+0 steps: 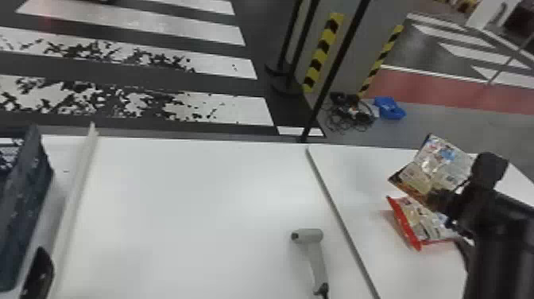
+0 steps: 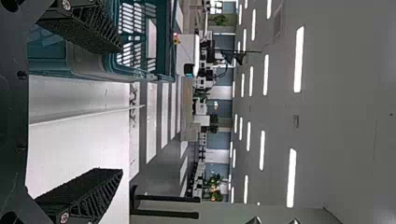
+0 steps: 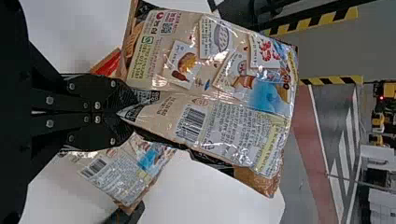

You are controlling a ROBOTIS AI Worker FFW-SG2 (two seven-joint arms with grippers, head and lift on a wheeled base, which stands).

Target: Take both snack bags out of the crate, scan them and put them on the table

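**Clamping a glossy beige printed plastic snack bag point(image 1: 443, 161) aloft, right of the pale grey pistol-shaped scanner point(image 1: 311, 237)**

Pinching the bag's edge between the fingers of the black right gripper point(image 1: 439, 200), well right of the scanner. Showing below it, also right of the scanner, on the flat white table point(image 1: 178, 199): a red-edged pale plastic snack bag point(image 1: 425, 222). Well left of the scanner, holding the black left gripper's point(image 1: 39, 274) fingers apart, near the dark blue plastic crate point(image 1: 24, 206).
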